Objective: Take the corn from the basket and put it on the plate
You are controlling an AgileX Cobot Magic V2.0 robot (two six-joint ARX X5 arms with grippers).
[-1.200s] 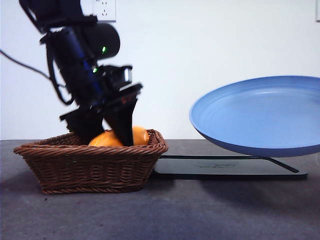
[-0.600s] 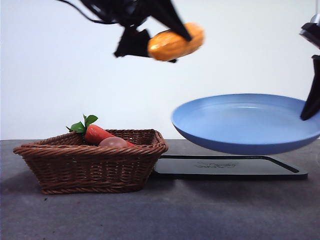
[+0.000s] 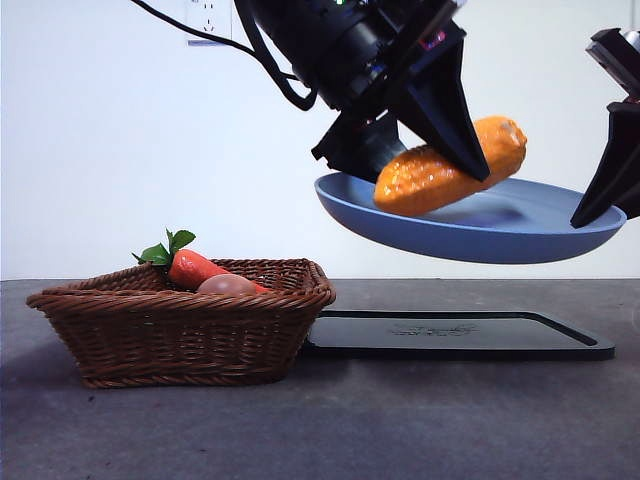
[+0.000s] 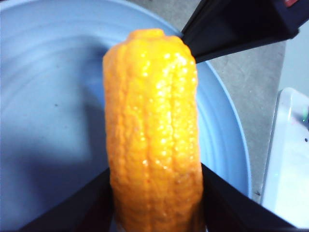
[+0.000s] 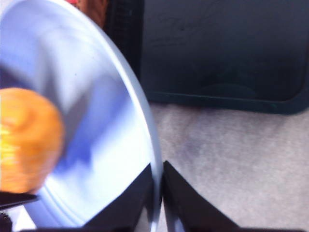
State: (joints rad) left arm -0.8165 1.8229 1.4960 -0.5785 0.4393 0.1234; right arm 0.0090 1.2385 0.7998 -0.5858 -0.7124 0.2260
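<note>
The corn (image 3: 450,165), an orange-yellow cob, is tilted with its low end just above the blue plate (image 3: 500,238). My left gripper (image 3: 425,160) is shut on it from above. In the left wrist view the black jaws press both sides of the corn (image 4: 152,130) over the plate (image 4: 48,96). My right gripper (image 3: 605,190) is shut on the plate's right rim (image 5: 154,159) and holds it in the air. The right wrist view shows the corn's end (image 5: 26,137). The wicker basket (image 3: 180,330) stands on the table at the left.
A red-orange carrot (image 3: 195,268) with green leaves and a pinkish-tan rounded item (image 3: 225,285) lie in the basket. A flat black tray (image 3: 460,335) lies on the table under the raised plate, right beside the basket.
My left gripper lifted the corn out of the basket, carried it right and lowered it over the plate. The plate, held by my right gripper, rose a little and shifted left.
</note>
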